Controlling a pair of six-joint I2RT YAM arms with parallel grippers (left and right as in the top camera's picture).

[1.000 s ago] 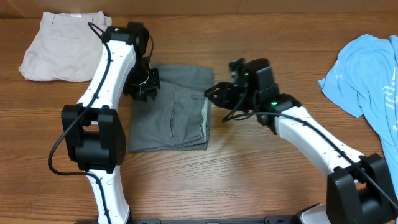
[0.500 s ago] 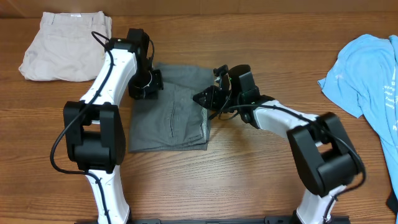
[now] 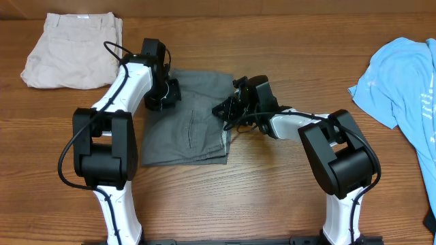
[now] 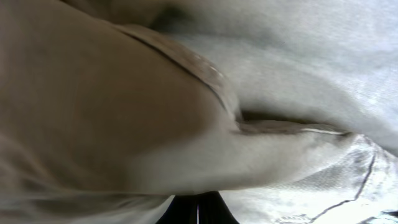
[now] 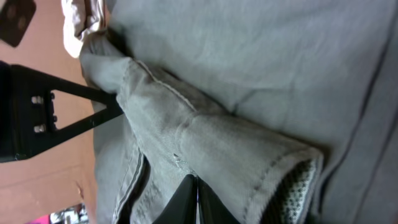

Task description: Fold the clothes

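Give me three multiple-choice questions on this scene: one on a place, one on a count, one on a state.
1. Where do the beige shorts lie? A far left corner; B centre; C right edge.
2. How many garments are in view? A two; B three; C five.
3. The right gripper is: A open over bare wood; B shut on the grey shorts; C gripping a cup.
Answers: 1 A, they sit alone at far left. 2 B, beige shorts, grey shorts, light-blue T-shirt. 3 B, its fingers pinch a grey fold.
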